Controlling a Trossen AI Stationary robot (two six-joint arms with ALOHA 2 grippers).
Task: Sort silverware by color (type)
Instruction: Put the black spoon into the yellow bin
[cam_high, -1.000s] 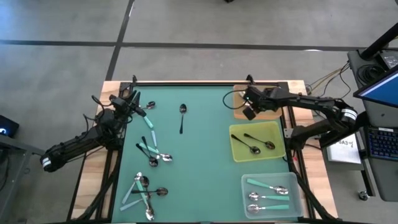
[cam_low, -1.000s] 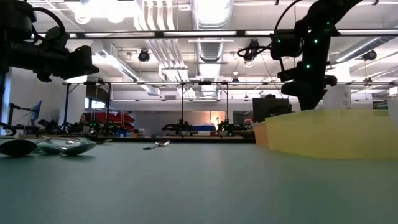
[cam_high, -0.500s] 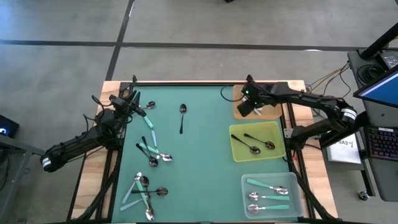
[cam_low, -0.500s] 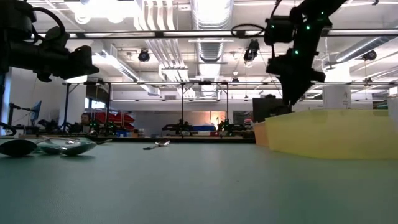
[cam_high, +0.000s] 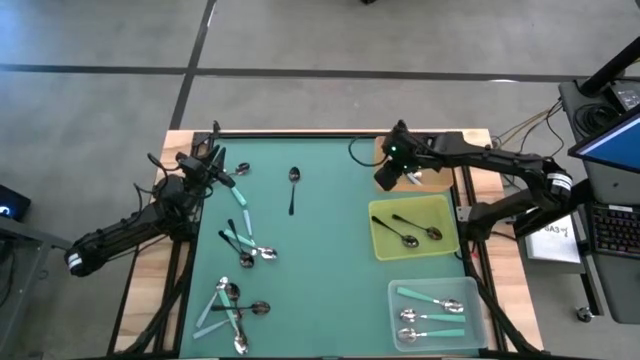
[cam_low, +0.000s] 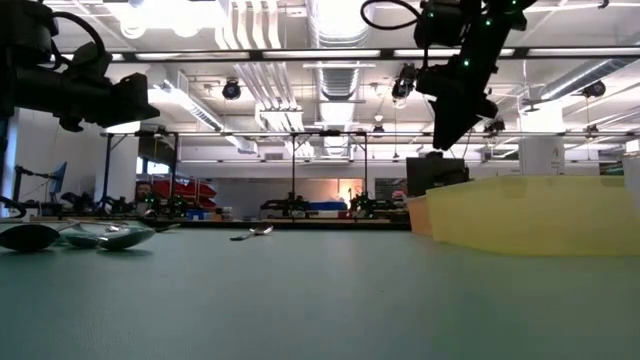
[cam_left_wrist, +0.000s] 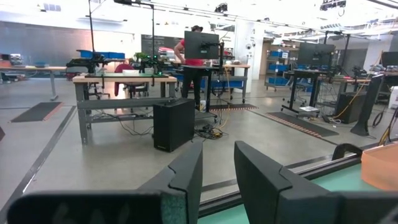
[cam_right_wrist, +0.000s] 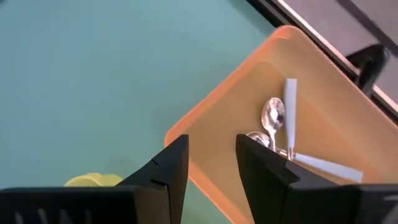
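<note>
Loose spoons lie on the green mat (cam_high: 330, 270): a dark spoon (cam_high: 292, 188) at the far middle, a mixed cluster (cam_high: 243, 245) at centre left and another cluster (cam_high: 230, 308) near the front left. My right gripper (cam_right_wrist: 211, 146) hangs open above the mat's far right, just left of the orange tray (cam_right_wrist: 249, 93), where silver spoons (cam_right_wrist: 273, 117) lie. It holds nothing. My left gripper (cam_left_wrist: 217, 158) waits open and level at the far left (cam_high: 213, 163).
A yellow tray (cam_high: 440, 250) with two dark spoons (cam_high: 410, 232) stands at the right. A clear tray (cam_high: 400, 335) with teal-handled spoons (cam_high: 432, 308) stands at the front right. The mat's middle is bare. A person stands far off in the room (cam_left_wrist: 193, 50).
My right gripper has risen from over the orange tray and gone toward the table's left, tipping less steeply downward as it went. The spoons on the mat and in the trays have stayed where they were.
</note>
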